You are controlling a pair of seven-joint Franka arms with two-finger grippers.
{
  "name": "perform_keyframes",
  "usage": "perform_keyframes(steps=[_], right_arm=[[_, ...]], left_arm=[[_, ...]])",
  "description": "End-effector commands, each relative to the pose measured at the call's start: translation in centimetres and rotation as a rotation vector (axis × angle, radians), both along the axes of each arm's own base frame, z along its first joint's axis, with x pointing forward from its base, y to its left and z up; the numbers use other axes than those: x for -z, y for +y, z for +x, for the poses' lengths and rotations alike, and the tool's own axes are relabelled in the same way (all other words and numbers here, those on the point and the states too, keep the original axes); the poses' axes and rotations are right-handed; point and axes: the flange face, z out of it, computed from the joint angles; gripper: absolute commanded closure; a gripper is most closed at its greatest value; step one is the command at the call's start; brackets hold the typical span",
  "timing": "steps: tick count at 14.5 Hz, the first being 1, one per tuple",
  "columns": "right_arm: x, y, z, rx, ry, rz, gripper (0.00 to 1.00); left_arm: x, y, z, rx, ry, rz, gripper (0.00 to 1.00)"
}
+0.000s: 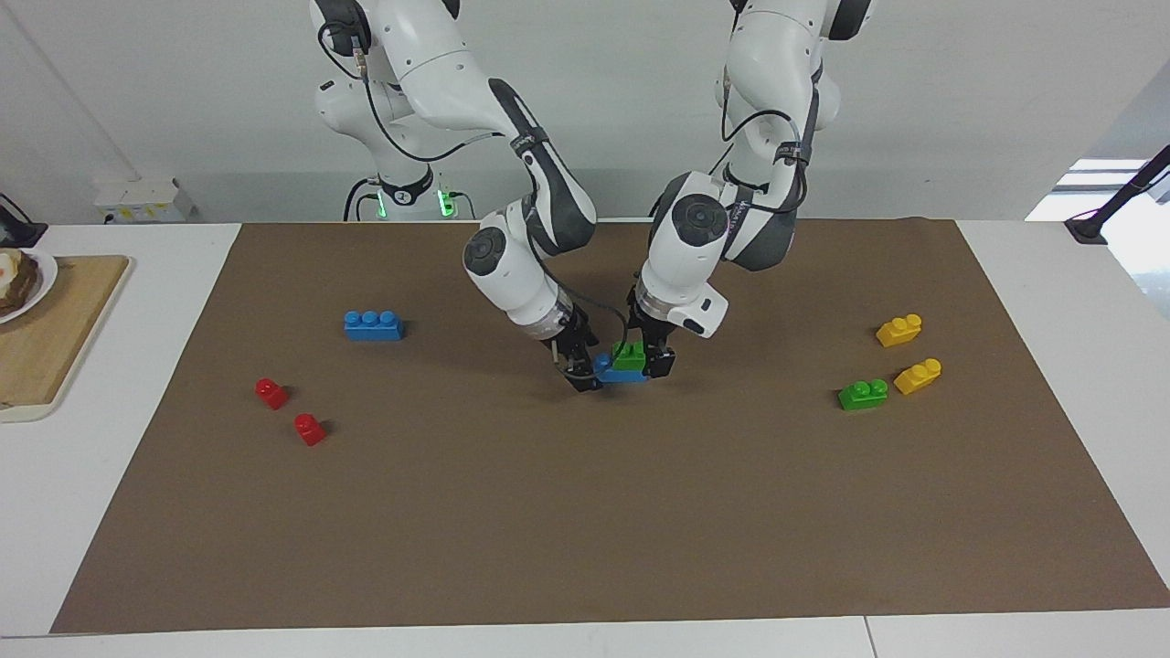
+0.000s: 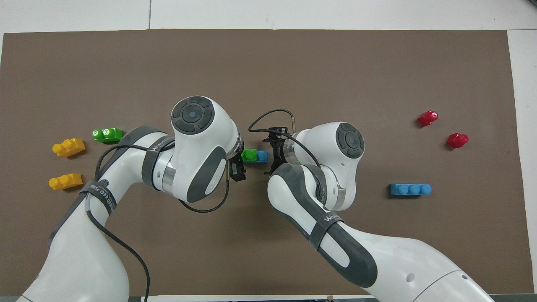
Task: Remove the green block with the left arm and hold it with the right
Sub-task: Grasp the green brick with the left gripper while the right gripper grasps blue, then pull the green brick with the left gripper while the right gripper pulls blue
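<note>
Green block point(image 1: 628, 355), a small glossy plastic brick with two round studs, sat pressed onto one end of a blue brick point(image 1: 607, 370) at the centre of a matte brown mat point(image 1: 585, 512). Clock directions here follow the overhead view, with 12 o'clock farthest from the robots.

The left tool point(image 1: 655, 362) was low at the block's 9 o'clock side and the right tool point(image 1: 578, 368) was low at the blue brick's 3 o'clock end. Both were released, fingers spread, and it was unclear whether either touched the bricks.

A wooden board point(image 1: 46, 338) lay on the white counter point(image 1: 91, 512) off the mat toward 4 o'clock, carrying a plate point(image 1: 41, 274) of food, only partly in view.

Loose on the mat lay a second green block point(image 1: 863, 394) and two yellow bricks point(image 1: 898, 330) point(image 1: 918, 376) at 9 o'clock, two red pieces point(image 1: 271, 392) point(image 1: 309, 429) at 3 o'clock, and a blue three-stud brick point(image 1: 373, 324) toward 4 o'clock, all well apart from the stacked pair.
</note>
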Motion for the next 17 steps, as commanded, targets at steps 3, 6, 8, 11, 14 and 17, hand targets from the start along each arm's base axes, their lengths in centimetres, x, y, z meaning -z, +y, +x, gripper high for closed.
perform_keyframes(steps=[3, 6, 8, 11, 14, 17], right_arm=[[0.5, 0.0, -0.1, 0.033, -0.009, 0.008, 0.02], [0.5, 1.1, -0.7, 0.021, -0.023, 0.007, 0.17], [0.5, 1.1, -0.7, 0.029, -0.02, 0.013, 0.23], [0.5, 1.1, -0.7, 0.03, -0.022, 0.013, 0.33], [0.5, 1.0, -0.5, 0.037, -0.036, 0.012, 0.7], [0.5, 0.7, -0.3, 0.044, -0.035, 0.013, 0.9]], left_arm=[[0.2, -0.1, -0.6, -0.011, -0.029, 0.007, 0.0], [0.5, -0.1, -0.6, -0.006, -0.029, 0.013, 0.0], [0.8, -0.2, -0.7, -0.004, -0.027, 0.016, 0.0], [0.9, -0.3, -0.7, -0.002, -0.029, 0.015, 0.0], [0.9, -0.3, -0.7, -0.001, -0.03, 0.014, 0.0], [1.0, -0.7, -1.0, 0.008, -0.029, 0.014, 0.0]])
